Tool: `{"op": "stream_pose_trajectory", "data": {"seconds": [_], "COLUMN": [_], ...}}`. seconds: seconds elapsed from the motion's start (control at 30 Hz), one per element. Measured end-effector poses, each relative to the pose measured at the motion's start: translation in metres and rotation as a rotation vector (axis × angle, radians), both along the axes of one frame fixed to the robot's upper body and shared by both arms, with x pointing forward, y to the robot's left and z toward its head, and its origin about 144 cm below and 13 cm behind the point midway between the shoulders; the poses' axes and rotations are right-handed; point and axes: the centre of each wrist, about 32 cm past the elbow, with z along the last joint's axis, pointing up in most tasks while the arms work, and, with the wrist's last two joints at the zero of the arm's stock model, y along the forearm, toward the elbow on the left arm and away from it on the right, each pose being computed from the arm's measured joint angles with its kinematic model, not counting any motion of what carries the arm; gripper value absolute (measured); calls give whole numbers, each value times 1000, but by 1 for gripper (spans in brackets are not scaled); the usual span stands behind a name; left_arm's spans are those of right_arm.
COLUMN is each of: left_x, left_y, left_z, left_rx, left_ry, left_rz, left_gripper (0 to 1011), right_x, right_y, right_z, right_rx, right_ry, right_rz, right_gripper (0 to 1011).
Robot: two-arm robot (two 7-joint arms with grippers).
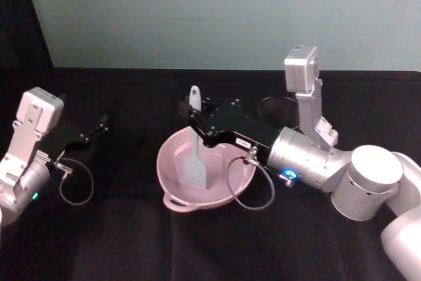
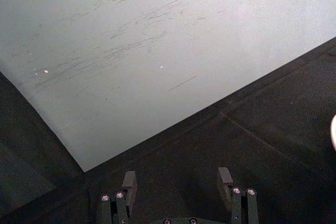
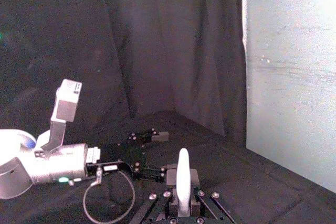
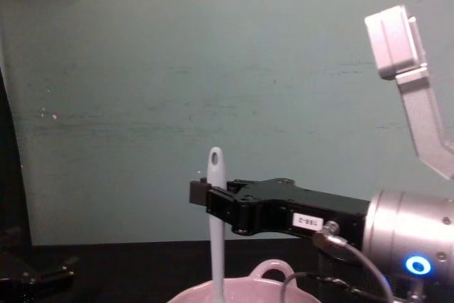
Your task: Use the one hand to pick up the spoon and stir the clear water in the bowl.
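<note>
Right end effector [image 1: 197,126] clamped on the long slim white plastic spoon [image 1: 196,166], which stands in the pale pink glossy ceramic bowl [image 1: 172,187].

The spoon's long axis is nearly upright. Its flat paddle blade points down inside the bowl, and the holed handle end rises above the black fingers gripping it from the right. The smooth round bowl, with a small loop handle at its near rim, sits mid-table [image 1: 197,248] on black cloth. The left end effector [image 1: 99,126] hangs well apart at the left, fingers spread.

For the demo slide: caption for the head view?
Right pincer holds the white spoon upright, blade inside the pink bowl; left pincer parked open at left.
</note>
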Motion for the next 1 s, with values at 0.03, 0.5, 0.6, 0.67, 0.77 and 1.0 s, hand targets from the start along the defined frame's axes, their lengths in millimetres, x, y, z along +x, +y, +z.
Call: {"op": "stream_pose_trajectory", "data": {"seconds": [0.03, 0.5, 0.6, 0.67, 0.77, 1.0], "left_x": [0, 0, 0, 0, 0, 0], "left_y": [0, 0, 0, 0, 0, 0], "left_z": [0, 0, 0, 0, 0, 0], "left_rx": [0, 0, 0, 0, 0, 0], "left_ry": [0, 0, 0, 0, 0, 0], "left_rz": [0, 0, 0, 0, 0, 0], "left_gripper": [1011, 1011, 1011, 1011, 1012, 1011], "right_x": [1, 29, 31, 32, 31, 25], "right_y": [2, 14, 12, 11, 7, -6], "right_z": [-1, -13, -14, -14, -14, -11], "right_rx": [3, 40, 34, 27, 19, -3], "right_ry": [0, -73, -80, -91, -101, -130], "right_rz": [1, -134, -144, -153, -162, -166], "right_gripper": [117, 116, 116, 116, 116, 116]}}
